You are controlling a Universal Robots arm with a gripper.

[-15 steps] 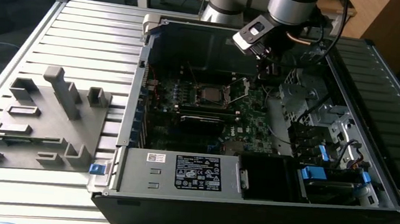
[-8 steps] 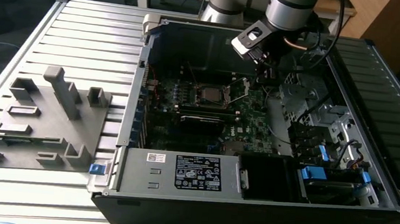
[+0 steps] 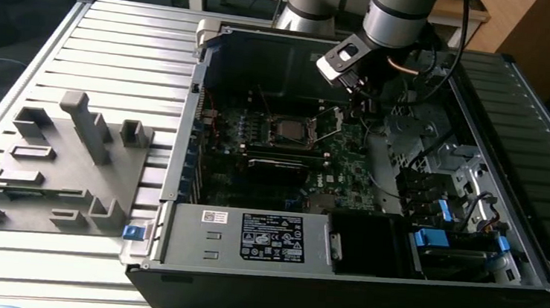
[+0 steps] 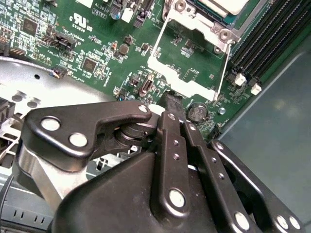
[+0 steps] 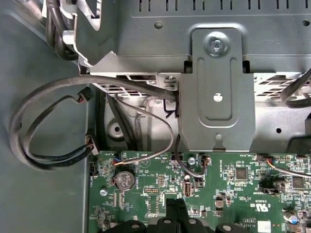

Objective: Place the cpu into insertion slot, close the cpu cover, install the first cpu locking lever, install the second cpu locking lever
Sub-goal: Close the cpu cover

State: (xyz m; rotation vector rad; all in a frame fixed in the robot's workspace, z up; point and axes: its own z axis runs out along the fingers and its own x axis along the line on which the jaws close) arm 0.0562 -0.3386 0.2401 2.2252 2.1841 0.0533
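Note:
The cpu [image 3: 287,130] lies flat in its socket on the green motherboard [image 3: 349,164]; its silver top [image 4: 221,4] also shows in the second wrist view. The cpu cover [image 4: 182,83], a thin silvery frame, stands swung open off the socket on the exterior view's right [image 3: 330,125]. My gripper [image 4: 176,104] is shut, its black fingertips [image 4: 170,101] together against the cover's free edge, holding nothing. From outside, the gripper [image 3: 357,101] hangs just above the raised cover. A thin wire locking lever [image 4: 223,68] runs unlatched along the cover's side.
The open computer case [image 3: 187,139] walls in the board. A grey drive cage [image 5: 216,97] and looped black cables [image 5: 48,121] sit close behind the gripper [image 5: 177,208]. A power supply [image 3: 247,237] fills the case's front. A grey parts fixture [image 3: 54,172] lies on the table.

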